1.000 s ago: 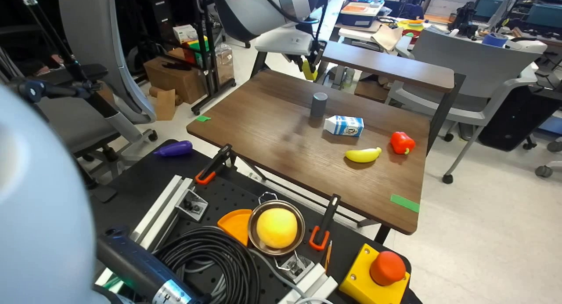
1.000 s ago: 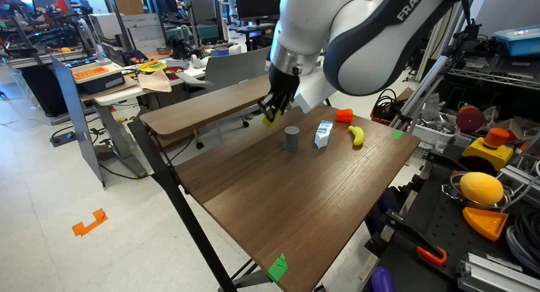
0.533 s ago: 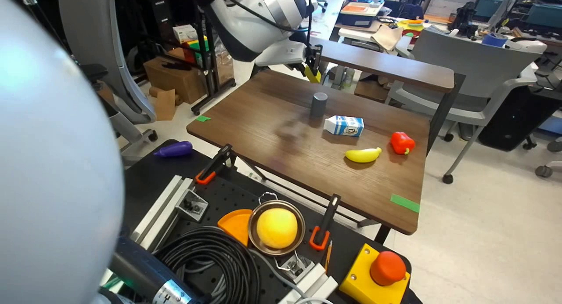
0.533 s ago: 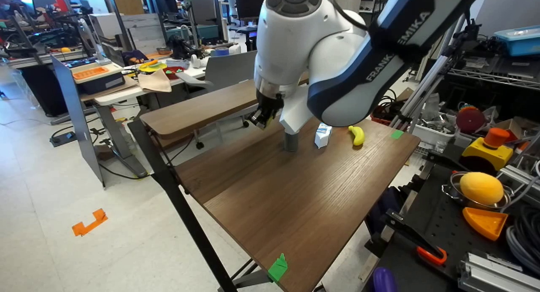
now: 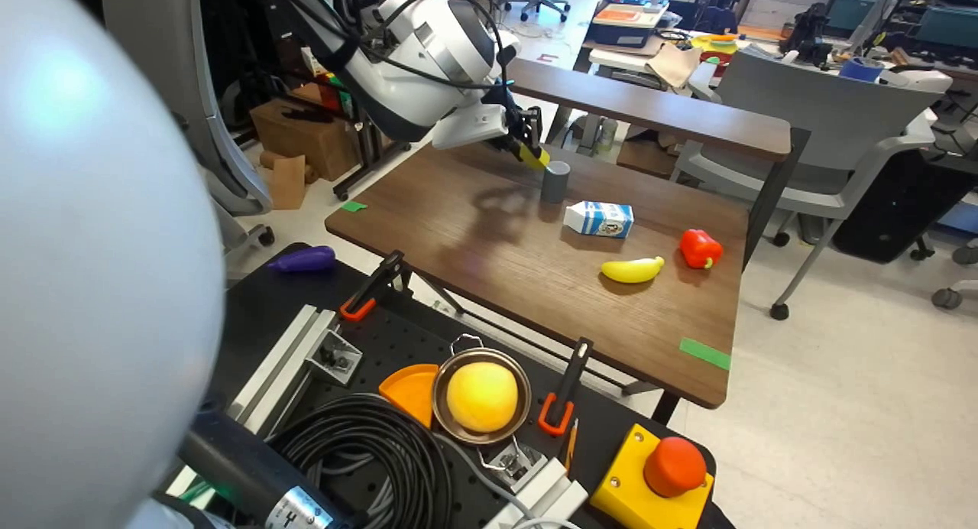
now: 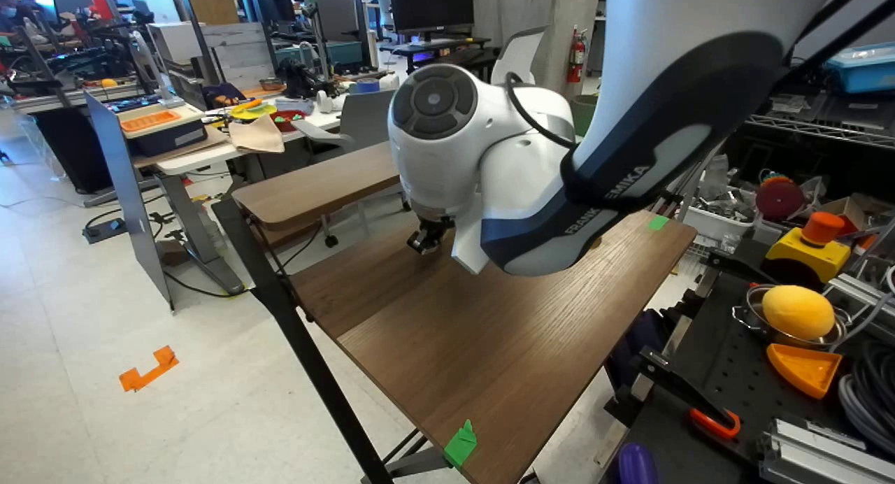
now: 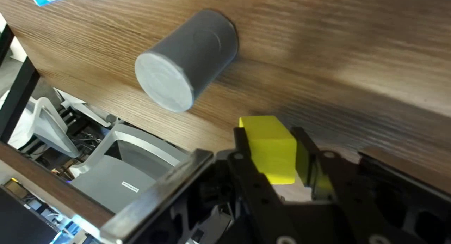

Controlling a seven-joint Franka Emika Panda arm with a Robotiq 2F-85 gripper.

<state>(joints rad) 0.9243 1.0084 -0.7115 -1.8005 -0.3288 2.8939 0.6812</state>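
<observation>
My gripper (image 7: pixel 269 136) is shut on a yellow block (image 7: pixel 269 148), which sticks out past the fingertips in the wrist view. In an exterior view the yellow block (image 5: pixel 536 159) is held low over the back of the brown table, just beside a grey cylinder (image 5: pixel 555 183). That cylinder (image 7: pixel 197 50) stands upright, apart from the block. Lying farther along are a blue-and-white carton (image 5: pixel 600 219), a yellow banana (image 5: pixel 633 270) and a red pepper (image 5: pixel 700 248). From another side my gripper (image 6: pixel 426 240) shows, but the arm hides the cylinder, carton and pepper.
A raised wooden shelf (image 5: pixel 649 105) runs behind the table (image 5: pixel 458 208). In front stands a black cart with a pot (image 5: pixel 523 399) holding a yellow ball, clamps (image 5: pixel 567 387), a coiled cable (image 5: pixel 367 445) and a red button (image 5: pixel 675 466). A grey chair (image 5: pixel 817 124) stands beyond.
My gripper has come down with the yellow block, from above the table's back edge to low near the cylinder. The arm now covers more of the tabletop objects in an exterior view.
</observation>
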